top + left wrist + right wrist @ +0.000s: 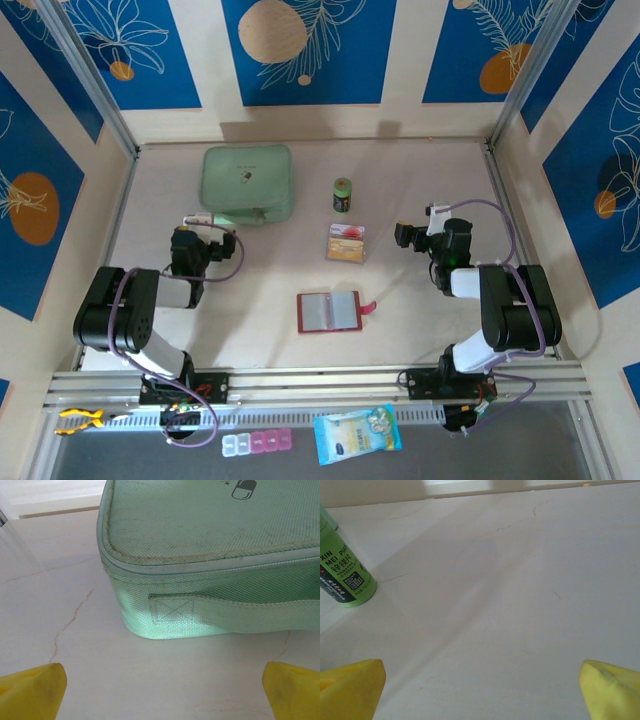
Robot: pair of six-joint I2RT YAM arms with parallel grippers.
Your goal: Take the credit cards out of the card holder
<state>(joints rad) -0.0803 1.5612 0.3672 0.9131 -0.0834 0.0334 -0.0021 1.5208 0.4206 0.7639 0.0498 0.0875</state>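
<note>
The dark-red card holder (328, 311) lies open and flat on the table near the front middle, its snap tab pointing right. I cannot tell whether its pale sleeves hold anything. A small stack of yellow-orange, red and whitish credit cards (346, 243) lies further back, apart from the holder. My left gripper (198, 221) is open at the left, just in front of the mint-green case; its yellow fingertips (31, 690) stand wide with bare table between them. My right gripper (430, 215) is open at the right, its fingertips (350, 687) over bare table.
The mint-green zip case (247, 183) (210, 555) sits at the back left, close ahead of the left fingers. A green bottle (342, 195) (342, 572) stands behind the cards. A pill organizer (258, 442) and a blue packet (357, 434) lie below the front rail.
</note>
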